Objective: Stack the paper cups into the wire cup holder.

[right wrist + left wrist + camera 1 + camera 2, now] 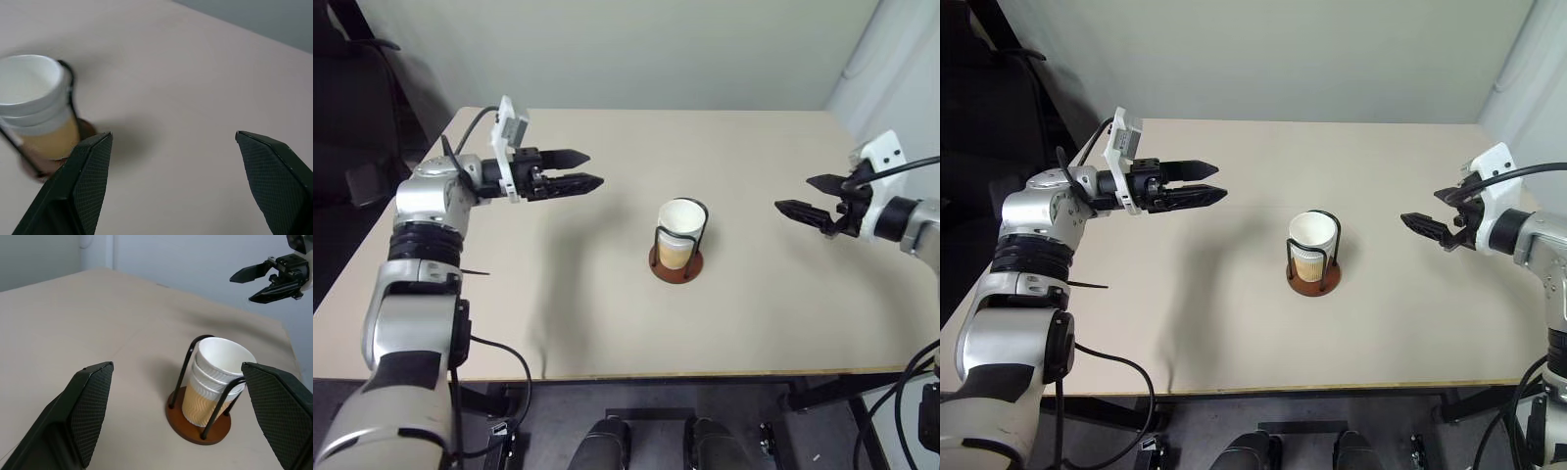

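1. Black fingers of the left gripper stand apart with nothing between them; the gripper hangs above the table, pointing roughly level toward the middle.
2. Black fingers of the right gripper are likewise spread wide and empty, held above the table's right part and aimed inward toward the centre.
3. Between the two grippers, well apart from each, stands the wire cup holder: a round reddish-brown disc base with thin black wire loops rising upright from it.
4. Inside those loops sit the paper cups, nested one in another and upright. The left wrist view shows stacked white rolled rims above a tan-orange wall with a wavy pattern; the topmost cup's white inside faces up. At least two rims can be told apart there; whether a third lies below them is hard to tell.
5. The stack's top rim rises level with or just above the wire loops.
6. The holder stands near the middle of the beige table.
7. Behind the table's far edge rises a pale wall, and at the far left stands a dark chair.
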### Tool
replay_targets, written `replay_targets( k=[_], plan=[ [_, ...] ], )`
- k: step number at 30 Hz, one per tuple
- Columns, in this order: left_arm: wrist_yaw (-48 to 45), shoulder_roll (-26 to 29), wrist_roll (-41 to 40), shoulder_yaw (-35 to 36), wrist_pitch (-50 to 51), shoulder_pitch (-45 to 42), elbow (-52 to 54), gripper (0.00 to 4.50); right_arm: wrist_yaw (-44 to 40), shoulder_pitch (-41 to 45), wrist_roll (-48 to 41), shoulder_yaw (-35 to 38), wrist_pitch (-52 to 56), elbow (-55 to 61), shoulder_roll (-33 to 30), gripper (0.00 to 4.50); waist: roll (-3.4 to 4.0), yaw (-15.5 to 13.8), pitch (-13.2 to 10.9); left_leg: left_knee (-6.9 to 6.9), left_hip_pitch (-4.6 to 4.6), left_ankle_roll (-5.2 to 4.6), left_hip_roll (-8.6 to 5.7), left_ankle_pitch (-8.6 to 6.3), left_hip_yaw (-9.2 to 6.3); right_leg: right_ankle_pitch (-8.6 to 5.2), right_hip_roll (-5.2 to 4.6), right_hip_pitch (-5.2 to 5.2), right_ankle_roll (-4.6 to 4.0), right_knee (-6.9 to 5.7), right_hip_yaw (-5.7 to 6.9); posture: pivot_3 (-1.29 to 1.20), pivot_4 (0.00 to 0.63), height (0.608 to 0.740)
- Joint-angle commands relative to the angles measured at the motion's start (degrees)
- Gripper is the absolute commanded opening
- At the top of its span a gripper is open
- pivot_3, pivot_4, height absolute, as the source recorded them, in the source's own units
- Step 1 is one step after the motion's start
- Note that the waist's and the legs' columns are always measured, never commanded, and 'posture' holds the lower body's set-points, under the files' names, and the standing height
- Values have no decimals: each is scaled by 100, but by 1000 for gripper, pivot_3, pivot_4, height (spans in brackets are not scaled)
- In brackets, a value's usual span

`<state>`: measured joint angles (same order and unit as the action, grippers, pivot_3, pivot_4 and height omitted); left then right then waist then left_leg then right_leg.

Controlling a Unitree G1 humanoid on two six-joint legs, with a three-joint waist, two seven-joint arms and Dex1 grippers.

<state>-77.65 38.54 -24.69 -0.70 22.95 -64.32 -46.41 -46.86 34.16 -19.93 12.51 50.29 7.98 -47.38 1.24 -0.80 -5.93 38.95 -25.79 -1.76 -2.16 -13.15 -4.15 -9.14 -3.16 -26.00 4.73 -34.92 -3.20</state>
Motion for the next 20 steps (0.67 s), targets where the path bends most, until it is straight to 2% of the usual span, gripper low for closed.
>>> replay_targets(
  k=[1, 8, 18, 20],
  plan=[
    [161, 41, 70, 293, -73, -147, -30, 4500, 283, 161, 170, -108, -402, -141, 67, 4066, 0, -5, 0, 0, 0, 0, 0, 0, 0, 1, 0, 0, 2, 0, 0, 0, 150, 740],
    [1088, 199, 383, 721, -421, -565, -801, 4500, 645, 254, 310, -384, -749, -398, 505, 4066, -3, -4, -2, -2, -3, -1, -1, 0, -1, 6, 0, -2, 5, 3, 1, 0, 150, 740],
    [1448, 327, 483, 946, -271, -270, -495, 4500, 874, 240, 378, -589, -914, -470, 803, 4066, 0, -9, -5, -7, -5, 0, -3, -3, -2, 6, 0, -2, 3, 9, 2, 0, 150, 740],
    [1783, 253, 531, 982, -263, -360, -648, 4500, 990, 268, 394, -561, -942, -485, 887, 4066, 0, -11, -5, -6, -7, 1, -2, -2, -3, 7, 1, -3, 2, 9, 3, 0, 150, 740]
  ],
)
